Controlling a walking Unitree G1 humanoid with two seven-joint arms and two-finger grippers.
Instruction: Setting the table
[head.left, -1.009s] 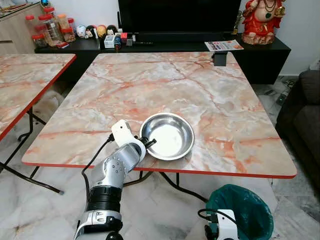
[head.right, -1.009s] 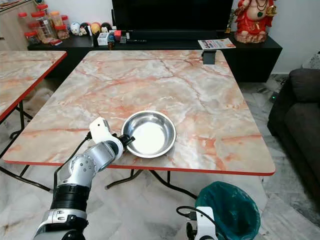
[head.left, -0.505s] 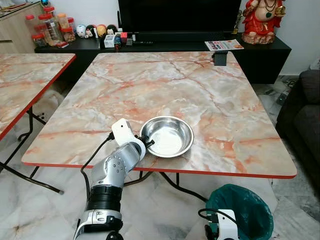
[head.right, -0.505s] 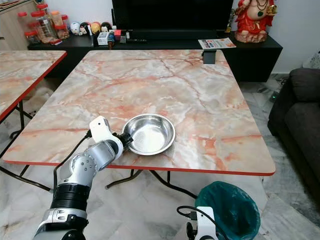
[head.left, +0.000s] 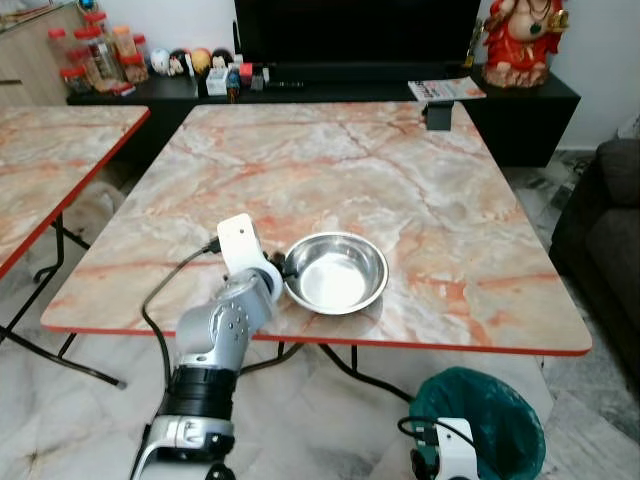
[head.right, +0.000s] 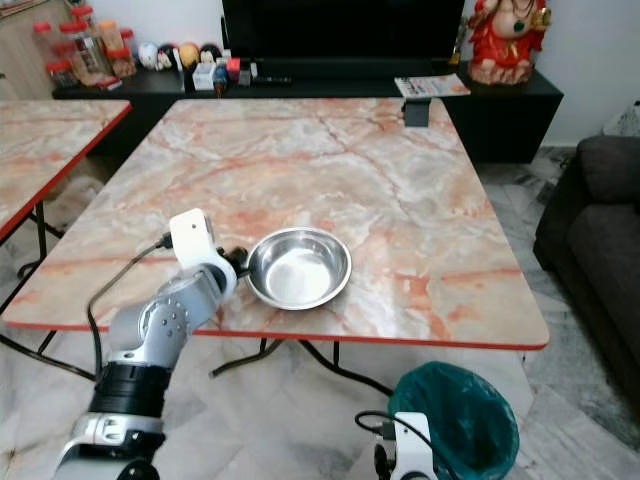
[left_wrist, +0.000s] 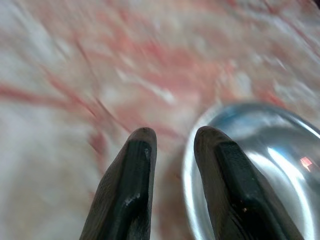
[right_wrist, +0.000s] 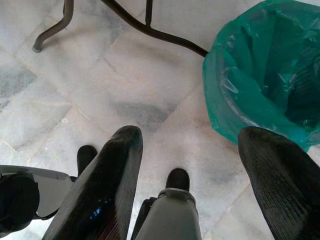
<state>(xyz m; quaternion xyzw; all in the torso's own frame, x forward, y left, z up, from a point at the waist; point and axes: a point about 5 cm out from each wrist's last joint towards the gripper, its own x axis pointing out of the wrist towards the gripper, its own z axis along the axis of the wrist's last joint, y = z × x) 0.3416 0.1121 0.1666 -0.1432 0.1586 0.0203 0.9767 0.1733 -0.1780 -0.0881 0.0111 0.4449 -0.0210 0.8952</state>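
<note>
Reaching over the near edge of the marble worktop (head.left: 400, 190), my left fingers (left_wrist: 172, 165) sit right at the rim of the steel bowl (head.left: 335, 272), which rests upright on the worktop close to that near edge. Seen from my left wrist, the two black fingers are only slightly apart with nothing between them; one of them lies over the bowl's near rim and the other is over bare marble just beside it, though I cannot tell whether either is actually touching the metal, as that view is blurred. Seen from my head, my left wrist and its white camera block (head.left: 238, 243) lie just to the left of the bowl, with a black cable (head.left: 160, 290) looping back off the worktop edge. Beyond the fingers, the far side of the worktop carries a small dark box (head.left: 438, 116) near its far right corner. Past that stands a low black cabinet (head.left: 520, 100) with a television (head.left: 350, 30), a red figurine (head.left: 518, 40), a magazine (head.left: 445, 90) and jars (head.left: 95, 55). My right fingers (right_wrist: 195, 190) hang low beside me with a wide gap between them, holding nothing, pointing down at the pale tiled floor (right_wrist: 125, 100), with a green-lined waste bin (right_wrist: 265, 85) just beside them. A second marble table (head.left: 50, 160) stands off to my left, and a dark sofa (head.left: 610, 240) to my right.
</note>
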